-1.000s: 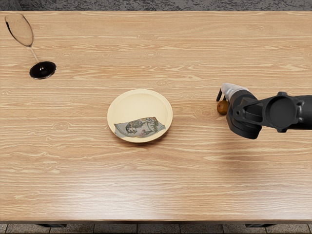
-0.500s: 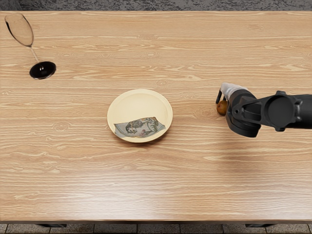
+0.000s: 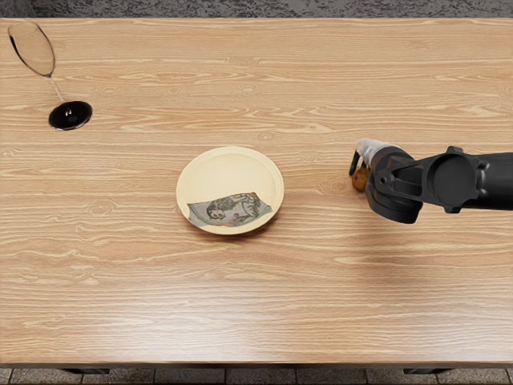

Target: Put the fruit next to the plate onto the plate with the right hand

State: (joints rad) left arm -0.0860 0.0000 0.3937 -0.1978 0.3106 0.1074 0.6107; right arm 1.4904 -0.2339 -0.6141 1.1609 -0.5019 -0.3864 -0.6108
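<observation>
A small brown fruit (image 3: 360,179) sits right of the cream plate (image 3: 228,164), about a hand's width from its rim. My right hand (image 3: 358,167) comes in from the right edge on a black arm, and its black fingers (image 3: 367,148) are at the far left side of the fruit. The black wrist hides most of the hand and the fruit's right side. Whether the fruit touches the table or is lifted, I cannot tell. The left arm is out of view.
A patterned, crumpled scrap (image 3: 230,210) lies on the near part of the plate. A wine glass (image 3: 32,50) with a dark foot (image 3: 70,115) leans at the far left corner. Bare wooden table (image 3: 321,265) lies between fruit and plate.
The right hand and the fruit have shifted together a little to the left, toward the plate. Plate and glass have not moved.
</observation>
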